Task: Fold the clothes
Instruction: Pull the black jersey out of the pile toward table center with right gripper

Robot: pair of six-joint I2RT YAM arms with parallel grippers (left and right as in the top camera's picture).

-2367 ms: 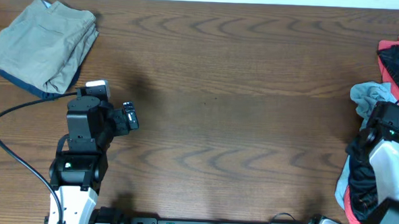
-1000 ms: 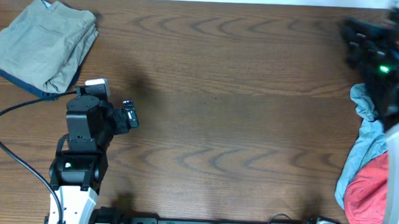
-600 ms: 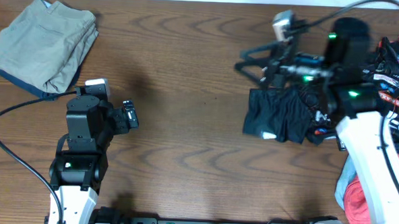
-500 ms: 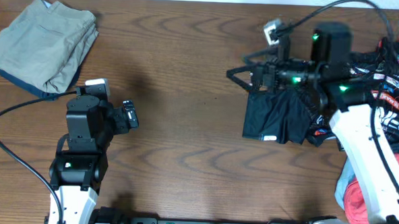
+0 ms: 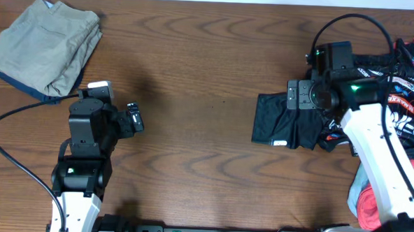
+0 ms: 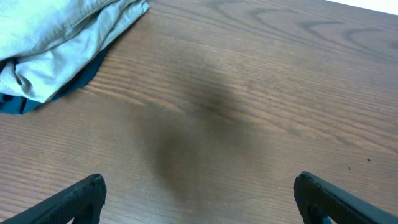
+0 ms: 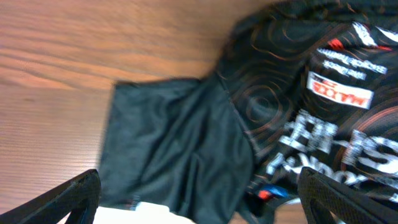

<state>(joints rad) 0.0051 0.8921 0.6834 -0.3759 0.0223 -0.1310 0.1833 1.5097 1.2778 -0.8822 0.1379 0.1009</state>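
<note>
The black jersey (image 5: 284, 123) with white lettering and thin orange contour lines lies crumpled at the table's right. Its plain dark part reaches towards the middle and its lettered part (image 5: 403, 103) trails to the right edge. My right gripper (image 5: 300, 95) hovers over it, open and empty. In the right wrist view the jersey (image 7: 180, 137) fills the space between the spread fingers (image 7: 199, 190). A red garment (image 5: 378, 207) and a pale blue-grey one (image 5: 362, 180) lie at the right front edge. My left gripper (image 5: 133, 120) is open and empty over bare wood (image 6: 199, 186).
A folded khaki garment (image 5: 46, 42) with a dark blue edge lies at the back left corner. It also shows in the left wrist view (image 6: 62, 37). A black cable (image 5: 13, 142) runs along the left arm. The brown wooden table (image 5: 209, 60) lies between the arms.
My right arm pulled the black jersey out of the right-hand pile onto the table, let it go, and drew back right with the gripper open. The left arm has not moved.
</note>
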